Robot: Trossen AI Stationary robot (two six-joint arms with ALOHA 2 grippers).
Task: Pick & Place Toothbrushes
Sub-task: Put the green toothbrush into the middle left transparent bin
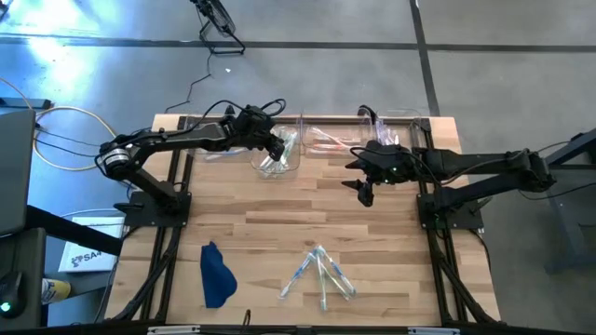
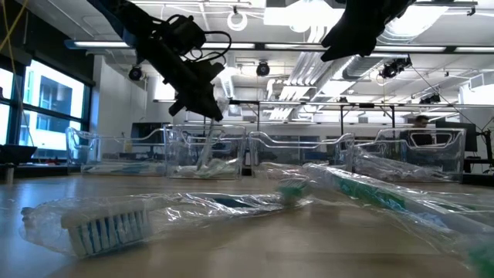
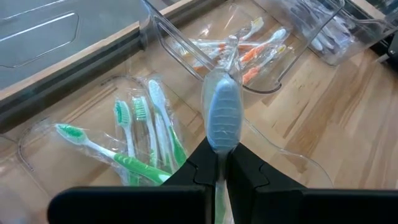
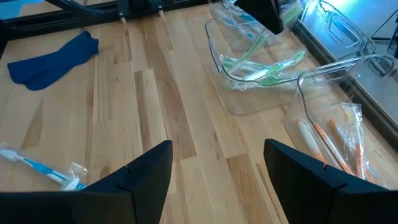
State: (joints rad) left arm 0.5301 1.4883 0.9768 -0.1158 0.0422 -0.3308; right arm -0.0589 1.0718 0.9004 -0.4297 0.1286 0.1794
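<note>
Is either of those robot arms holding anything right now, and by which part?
The left gripper holds a wrapped toothbrush, its fingers shut just below the head, above the bin of green brushes. The right gripper is open, empty.

A dark blue cloth point(image 1: 216, 275) is seen on the pale wood-grained counter point(image 1: 279, 214). Green toothbrushes point(image 3: 140, 140) are shown in one clear bin point(image 3: 74, 112), orange ones point(image 3: 249, 53) in another point(image 3: 292, 56).

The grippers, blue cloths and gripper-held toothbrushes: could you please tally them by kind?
Grippers: 2, the left gripper and the right gripper
Blue cloth: 1
Held toothbrush: 1, in the left gripper
Total: 4
</note>
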